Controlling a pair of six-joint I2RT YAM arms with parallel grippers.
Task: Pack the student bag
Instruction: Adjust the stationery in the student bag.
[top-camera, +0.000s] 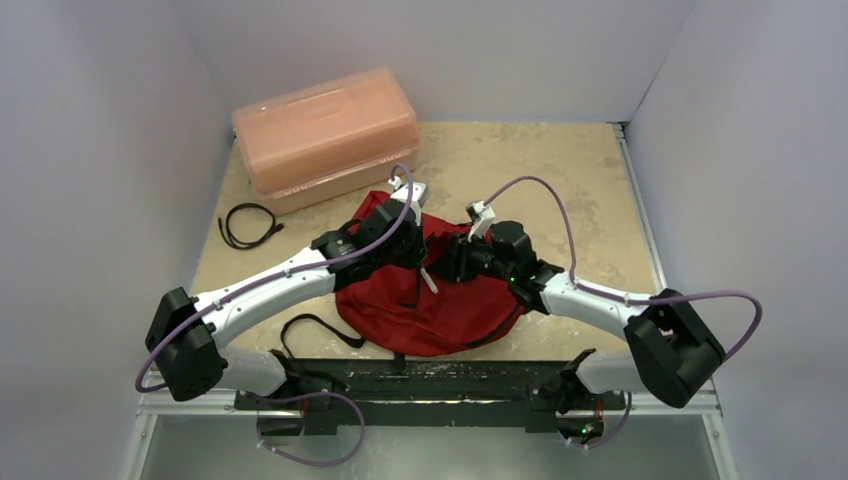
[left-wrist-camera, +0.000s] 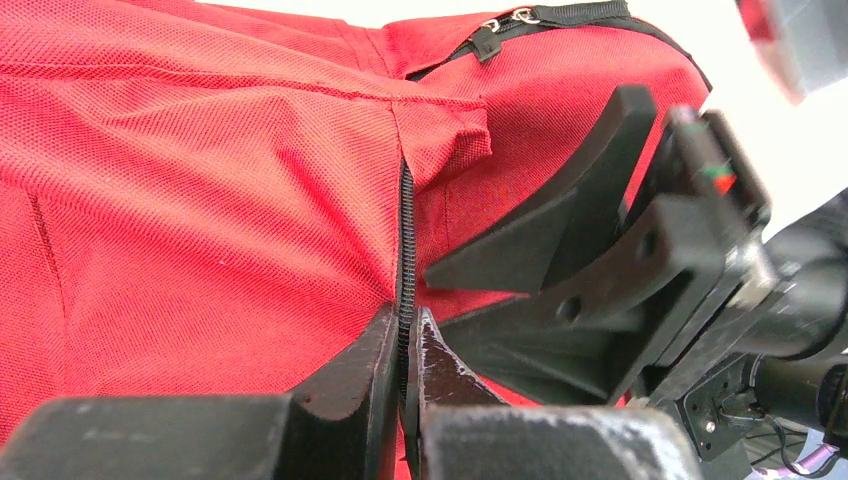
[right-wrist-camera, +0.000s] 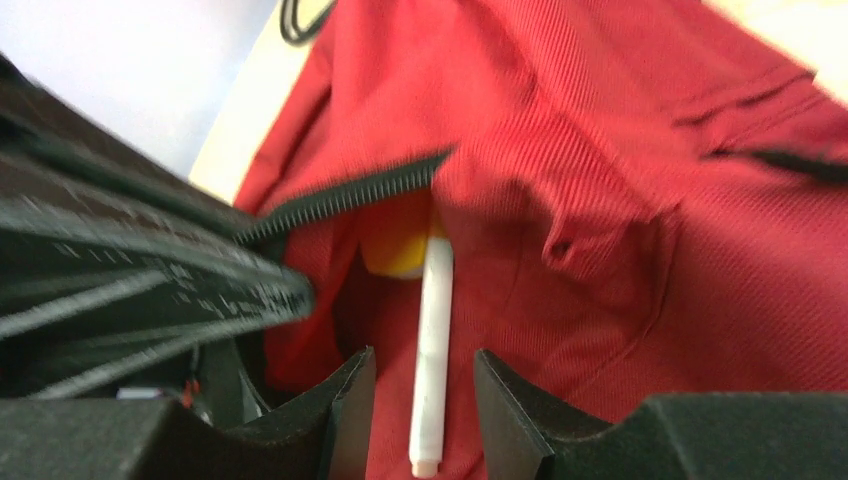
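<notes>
The student bag (top-camera: 440, 310), dark red fabric, lies in the middle of the table between both arms. My left gripper (left-wrist-camera: 405, 335) is shut on the black zipper edge (left-wrist-camera: 405, 230) of the bag's opening. My right gripper (right-wrist-camera: 422, 365) stands open over that opening. A white pen (right-wrist-camera: 433, 340) lies loose between its fingers, touching neither. The pen's far end points into the gap beside something yellow (right-wrist-camera: 398, 250) inside the bag (right-wrist-camera: 600, 200). In the top view the two grippers meet over the bag, left (top-camera: 418, 262) and right (top-camera: 450, 262), with the pen (top-camera: 428, 280) just below them.
A translucent orange-pink plastic box (top-camera: 325, 135) stands at the back left. A coiled black cable (top-camera: 248, 225) lies on the table left of the bag. A black bag strap (top-camera: 315, 330) trails toward the near edge. White walls enclose the table on three sides.
</notes>
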